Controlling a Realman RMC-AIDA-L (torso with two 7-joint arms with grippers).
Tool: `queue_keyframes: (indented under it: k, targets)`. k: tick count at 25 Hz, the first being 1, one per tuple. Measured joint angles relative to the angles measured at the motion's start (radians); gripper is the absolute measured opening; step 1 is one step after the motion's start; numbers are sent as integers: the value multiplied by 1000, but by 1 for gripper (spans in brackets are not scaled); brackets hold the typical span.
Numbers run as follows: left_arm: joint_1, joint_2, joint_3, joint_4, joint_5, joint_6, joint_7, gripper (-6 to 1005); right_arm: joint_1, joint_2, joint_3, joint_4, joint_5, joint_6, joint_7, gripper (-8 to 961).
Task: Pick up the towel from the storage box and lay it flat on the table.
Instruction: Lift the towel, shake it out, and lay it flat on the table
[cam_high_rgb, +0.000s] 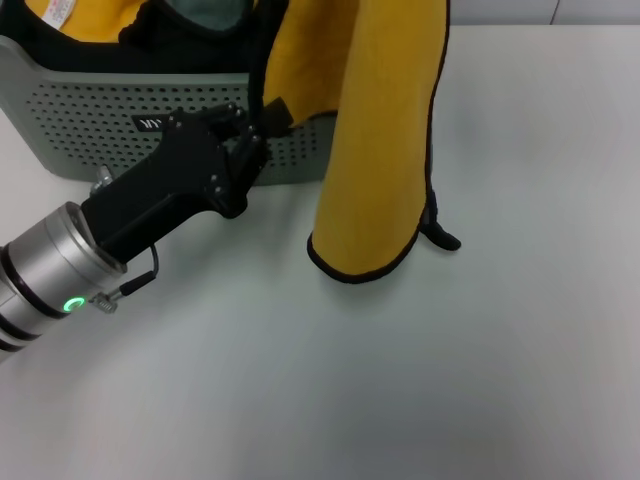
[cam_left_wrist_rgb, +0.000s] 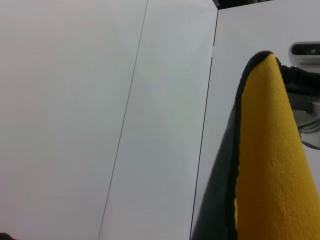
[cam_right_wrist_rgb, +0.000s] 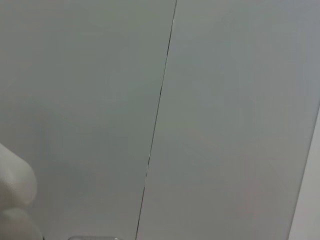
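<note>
Head view: towel (cam_high_rgb: 380, 140) is pinched by left hand (cam_high_rgb: 262, 128) at box (cam_high_rgb: 90, 120), eleven o'clock; it should be spread wide on desk (cam_high_rgb: 400, 380).

The towel (cam_high_rgb: 385, 130) runs off the top edge of the head view, so whatever holds its upper end is out of sight, and it covers the storage box's (cam_high_rgb: 90, 120) right end. The box's back half is cut by the same edge, and the left claw (cam_high_rgb: 240, 150) hides most of its black label. A small dark shape (cam_high_rgb: 440, 235) beside the towel's hanging hem cannot be identified.
</note>
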Motion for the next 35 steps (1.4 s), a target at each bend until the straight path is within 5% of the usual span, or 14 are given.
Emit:
queue_keyframes:
  k: [4, 7, 14, 21, 31, 33, 35]
  targets:
    - [12, 9, 0, -11, -1, 56, -4, 92, -30, -4, 8, -3, 0, -34, 15, 55]
    - [13, 36, 0, -39, 8, 152, -12, 59, -68, -11, 9, -4, 1, -59, 21, 56]
    - [-32, 152, 1, -49, 35, 219, -142, 16, -170, -5, 16, -11, 8, -165, 11, 58]
    - [-122, 241, 2, 1, 135, 222, -227, 18, -243, 16, 93, -55, 39, -248, 2, 61]
    - [-220, 503, -1, 313, 571, 231, -188, 19, -418, 87, 35, -123, 213, -399, 97, 64]
    - [-224, 534, -1, 343, 614, 232, -188, 19, -448, 101, 18, -165, 238, -396, 101, 65]
    - [-236, 532, -1, 310, 616, 229, -215, 19, -454, 115, 40, -193, 228, -378, 99, 66]
